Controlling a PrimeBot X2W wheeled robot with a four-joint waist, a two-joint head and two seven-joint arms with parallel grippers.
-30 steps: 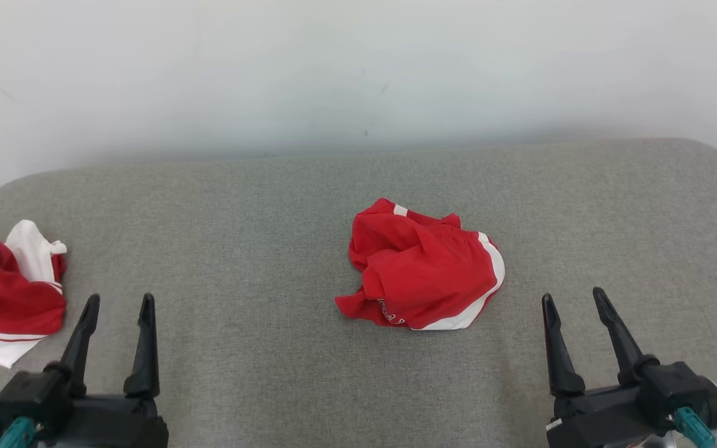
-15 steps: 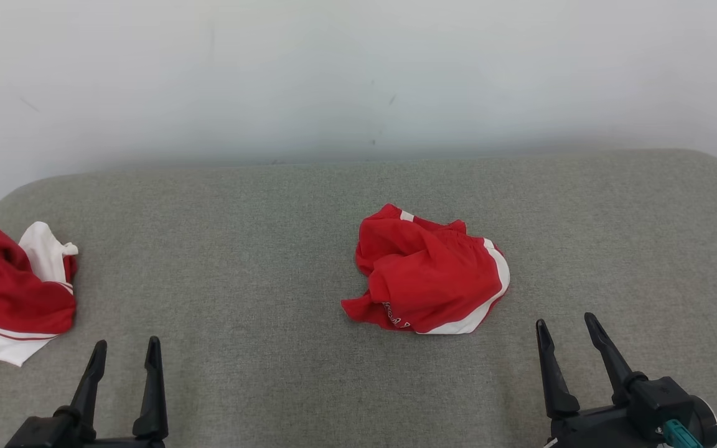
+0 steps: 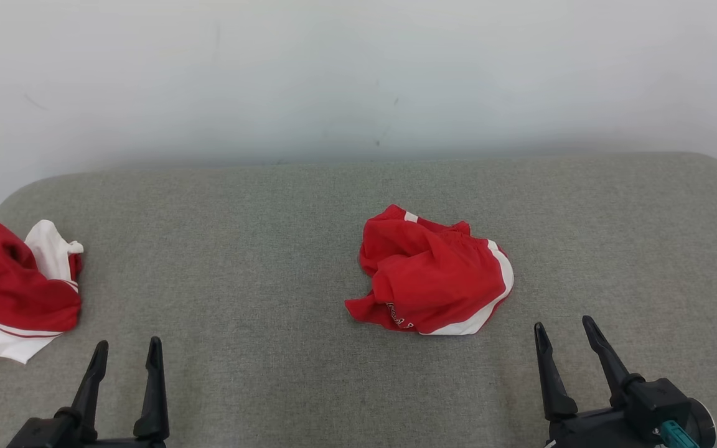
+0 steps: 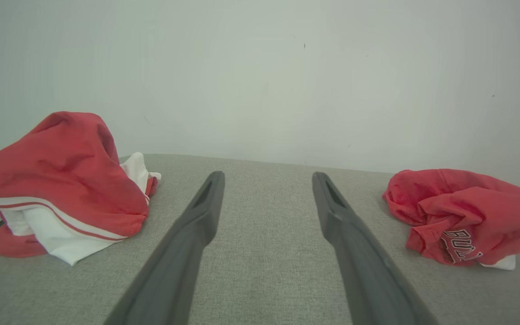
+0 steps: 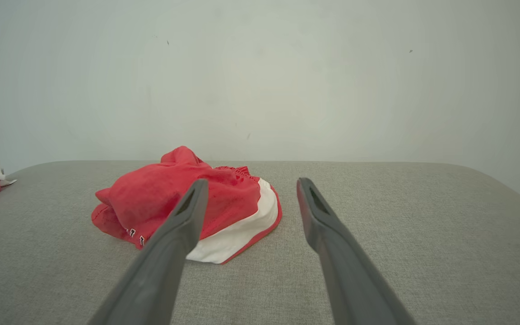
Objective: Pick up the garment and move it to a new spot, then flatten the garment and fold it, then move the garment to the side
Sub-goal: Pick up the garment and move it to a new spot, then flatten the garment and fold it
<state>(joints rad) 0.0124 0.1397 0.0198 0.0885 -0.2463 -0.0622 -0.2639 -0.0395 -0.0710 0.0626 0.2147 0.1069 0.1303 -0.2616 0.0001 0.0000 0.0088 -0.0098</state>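
Crumpled red-and-white soft cloth garment (image 3: 433,274) lies mid grey fabric worktop (image 3: 259,249), looks light and floppy, best pinched at a raised fold; left gripper (image 3: 129,341) and right gripper (image 3: 562,321) jaws wide, empty.

A grey fabric surface (image 3: 240,280) with rounded far corners spans the lower half of the frame. A crumpled red garment (image 3: 433,274) with white trim lies right of centre; a red-and-white heap (image 3: 13,292) sits at the left edge, well apart
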